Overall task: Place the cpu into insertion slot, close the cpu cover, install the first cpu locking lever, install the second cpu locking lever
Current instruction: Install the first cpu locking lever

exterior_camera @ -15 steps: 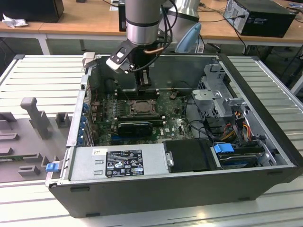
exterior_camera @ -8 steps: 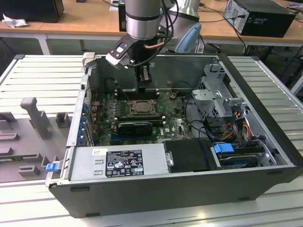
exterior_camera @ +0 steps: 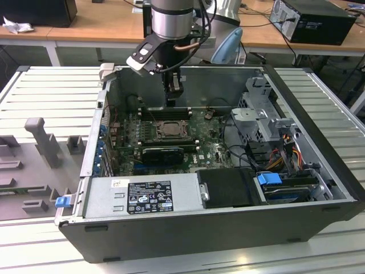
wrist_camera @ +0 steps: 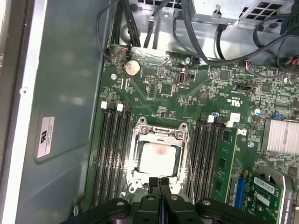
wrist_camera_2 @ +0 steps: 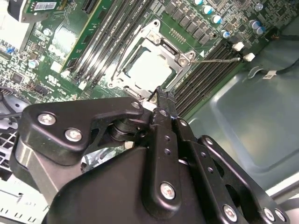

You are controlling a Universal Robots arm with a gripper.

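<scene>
cpu [wrist_camera: 158, 158]: seated in the motherboard [wrist_camera: 163, 88] socket, cpu cover [wrist_camera: 161, 134] lying flat around it. gripper [wrist_camera: 159, 181]: fingers clenched together, grasping nothing, directly over the socket edge, inside the open computer case [exterior_camera: 171, 234].

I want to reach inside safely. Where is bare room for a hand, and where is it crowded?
Bare: the grey case panel beside the memory slots; the ribbed table at the exterior view's right. Crowded: around the cpu, with the gripper near it, and the cabled drive cage.
</scene>
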